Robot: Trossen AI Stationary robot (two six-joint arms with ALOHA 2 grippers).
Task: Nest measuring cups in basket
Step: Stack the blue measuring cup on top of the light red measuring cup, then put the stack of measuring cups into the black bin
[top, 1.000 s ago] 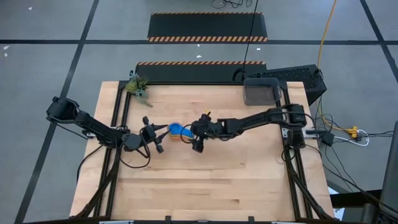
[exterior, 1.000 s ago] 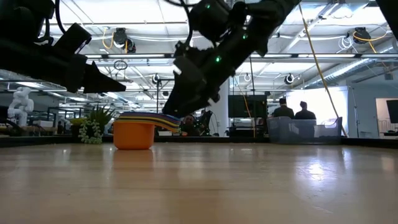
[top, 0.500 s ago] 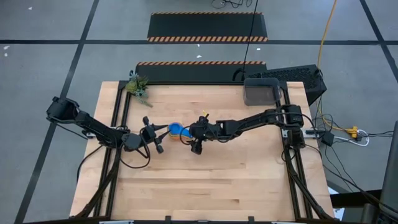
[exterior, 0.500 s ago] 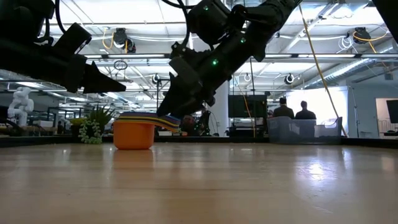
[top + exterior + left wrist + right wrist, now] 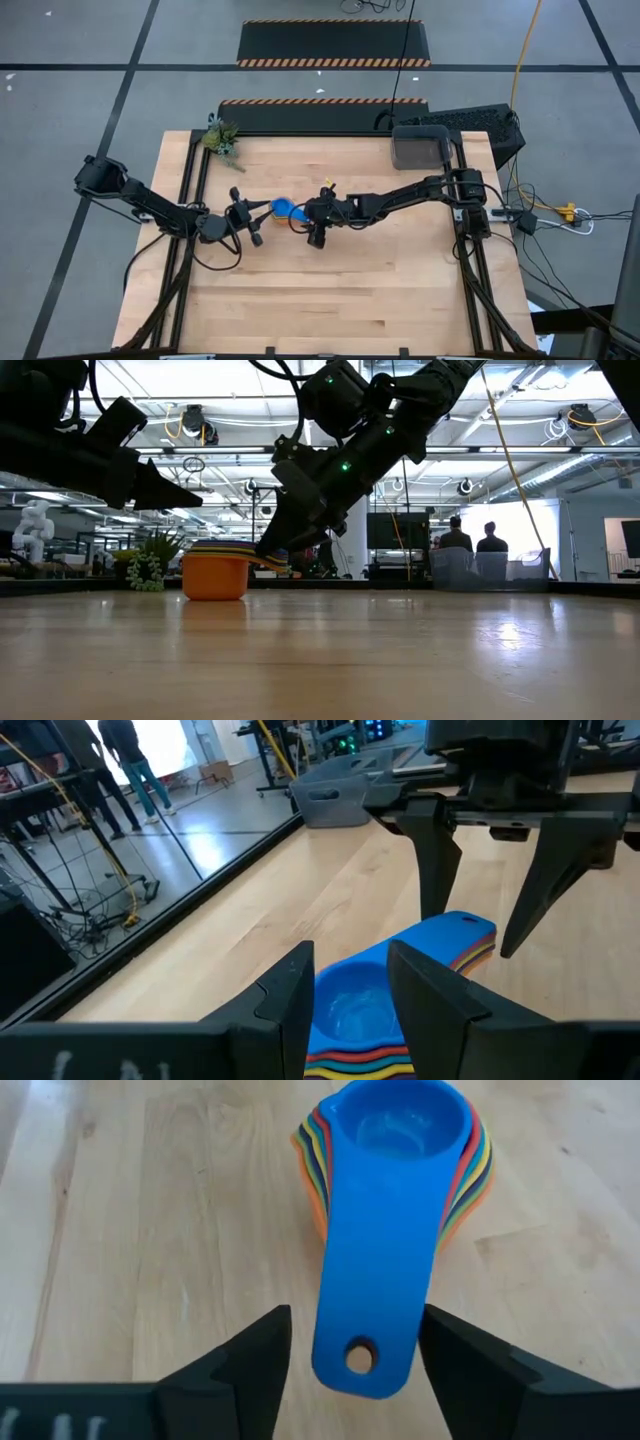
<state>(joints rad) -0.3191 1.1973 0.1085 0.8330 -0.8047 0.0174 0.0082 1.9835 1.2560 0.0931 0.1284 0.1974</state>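
Note:
The measuring cups (image 5: 288,209) stand nested in one stack on the table's middle. The blue one (image 5: 400,1140) is on top and the orange one (image 5: 214,576) is at the bottom, on the wood. My right gripper (image 5: 355,1330) is open. Its fingers stand either side of the blue cup's handle (image 5: 370,1290), close by its holed end; I cannot tell whether one finger touches it. My left gripper (image 5: 350,985) hangs open just left of the stack, clear of it. The dark grey basket (image 5: 420,148) sits at the far right corner.
A small plant (image 5: 220,138) stands at the far left corner. A big black case (image 5: 480,124) lies beyond the basket, off the table's far right. People (image 5: 470,540) stand in the room behind. Bare wood (image 5: 330,300) fills the near half.
My right gripper has sunk a little toward the stack's handles and crept toward the table's left edge, so its fingers now flank the blue handle. The stack and my left gripper have kept still.

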